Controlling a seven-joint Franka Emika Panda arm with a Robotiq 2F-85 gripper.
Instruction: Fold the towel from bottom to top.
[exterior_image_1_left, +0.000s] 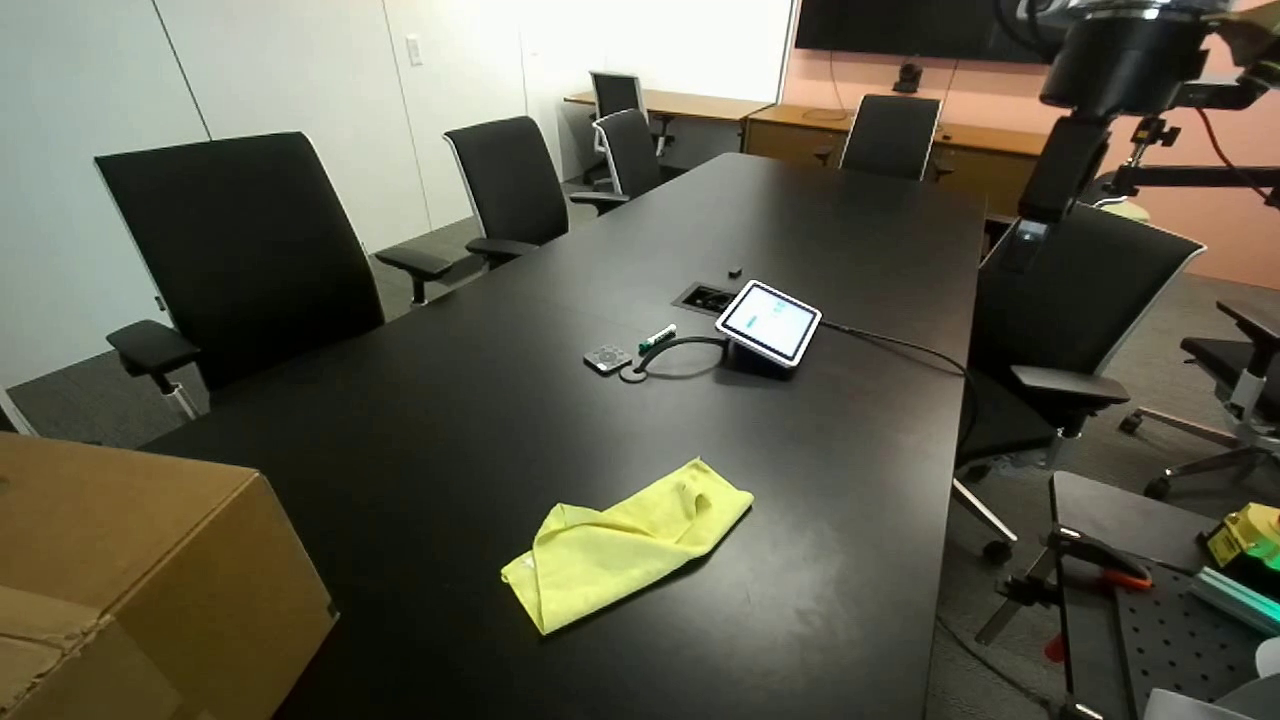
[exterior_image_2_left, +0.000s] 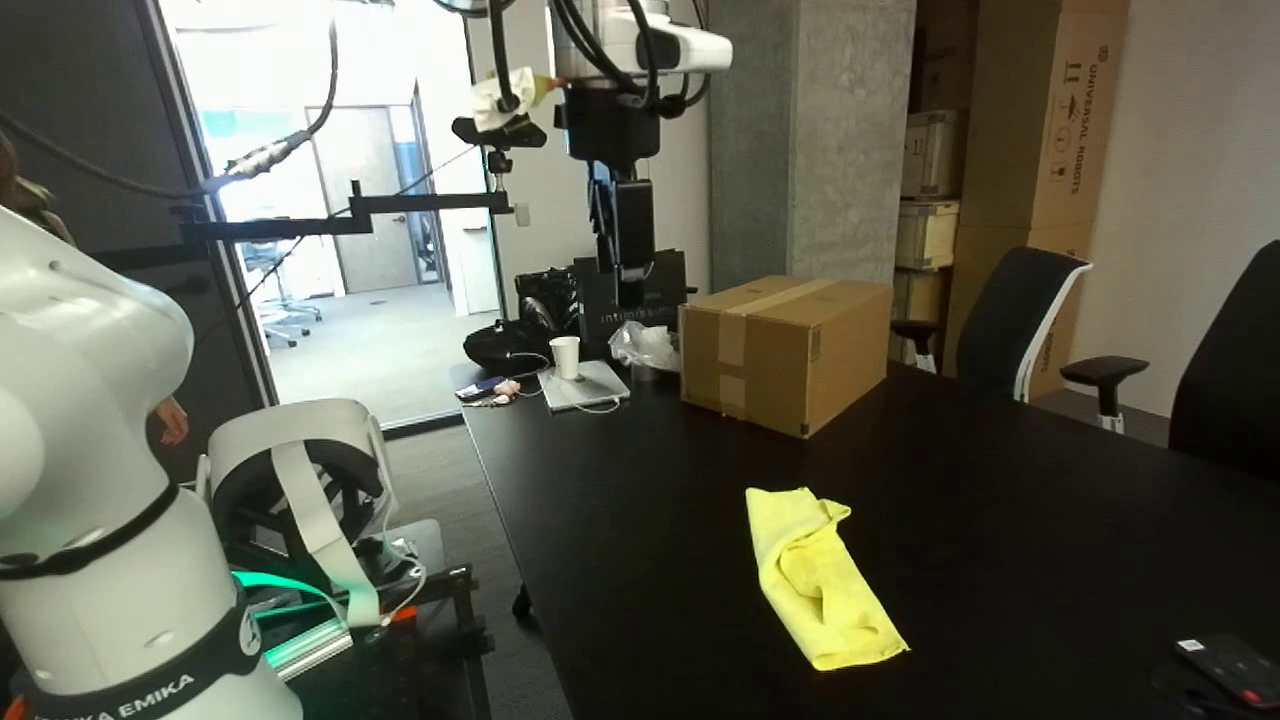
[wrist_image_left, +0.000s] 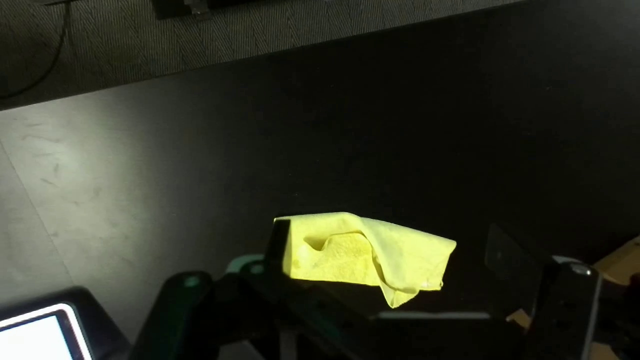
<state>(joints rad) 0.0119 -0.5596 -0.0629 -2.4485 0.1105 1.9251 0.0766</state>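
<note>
Yellow and rumpled, an oblong cloth towel (exterior_image_1_left: 620, 555) lies on the long black table (exterior_image_1_left: 830, 600); in an exterior view it sits at seven o'clock from the square, white-rimmed touchscreen (exterior_image_1_left: 768, 322). In the wrist view a loose flap crosses its middle and one corner pokes out toward five o'clock. In an exterior view the brown cardboard box (exterior_image_2_left: 770, 350) stands at twelve o'clock from the towel, with a white tapered cup (exterior_image_2_left: 566, 358) at nine o'clock from the box. The black two-fingered claw (wrist_image_left: 386, 226) is released, its fingers spread wide apart, and in both exterior views it hangs high, well apart from the towel.
</note>
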